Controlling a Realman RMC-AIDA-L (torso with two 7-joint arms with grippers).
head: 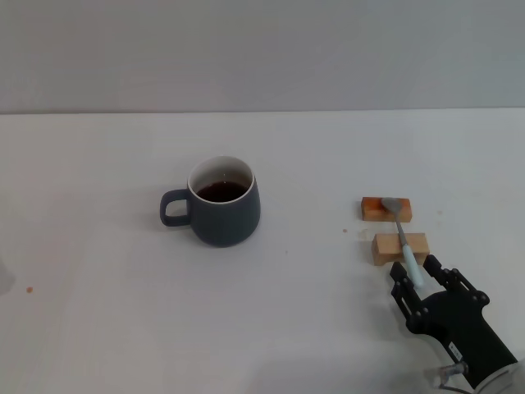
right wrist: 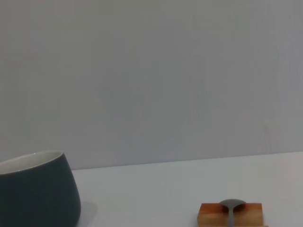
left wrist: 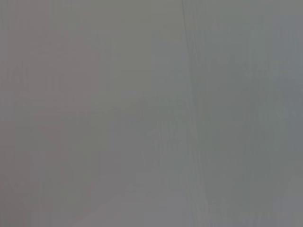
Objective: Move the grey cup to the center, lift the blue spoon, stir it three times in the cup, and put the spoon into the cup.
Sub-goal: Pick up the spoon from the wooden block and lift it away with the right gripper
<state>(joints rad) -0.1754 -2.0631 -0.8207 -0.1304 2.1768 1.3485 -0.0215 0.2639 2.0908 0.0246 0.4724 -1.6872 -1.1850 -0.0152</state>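
Observation:
The grey cup (head: 223, 215) stands near the middle of the white table, its handle toward my left, with dark liquid inside. It also shows in the right wrist view (right wrist: 37, 191). The blue spoon (head: 405, 240) lies across two tan wooden blocks at the right, with its metal bowl (right wrist: 230, 205) on the far block. My right gripper (head: 416, 272) is low at the near right. It is open, with a finger on each side of the spoon's handle tip. My left gripper is out of view; its wrist view shows only a blank grey surface.
The far wooden block (head: 376, 208) and the near wooden block (head: 388, 249) carry the spoon. The table's far edge (head: 262, 112) meets a grey wall. A small orange speck (head: 30, 289) lies at the near left.

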